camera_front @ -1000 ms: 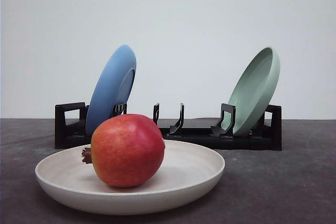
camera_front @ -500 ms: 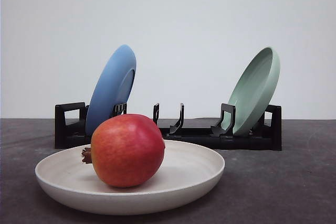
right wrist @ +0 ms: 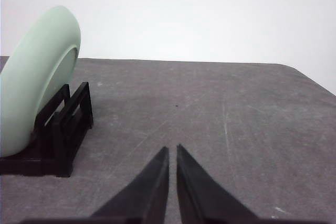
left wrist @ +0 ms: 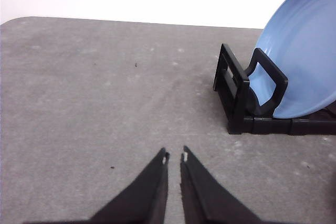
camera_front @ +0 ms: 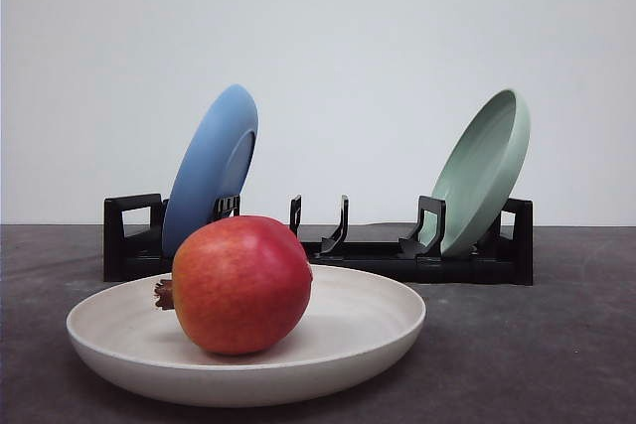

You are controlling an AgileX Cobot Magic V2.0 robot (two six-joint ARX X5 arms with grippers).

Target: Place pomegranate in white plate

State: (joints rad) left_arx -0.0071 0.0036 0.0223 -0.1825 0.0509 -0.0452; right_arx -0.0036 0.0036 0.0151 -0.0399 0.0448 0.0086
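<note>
The red pomegranate (camera_front: 241, 285) with an orange blush lies on its side inside the white plate (camera_front: 383, 330), its brown crown pointing left. The plate rests on the grey table at the front, left of centre. My left gripper (left wrist: 174, 157) is shut with nothing between its black fingers, over bare table beside the rack's end that holds the blue plate. My right gripper (right wrist: 172, 149) is also shut and holds nothing, over bare table beside the rack's end with the green plate.
A black dish rack (camera_front: 378, 257) stands behind the white plate. A blue plate (camera_front: 211, 168) leans in its left end and a pale green plate (camera_front: 484, 170) in its right end. A pale wall rises behind the table.
</note>
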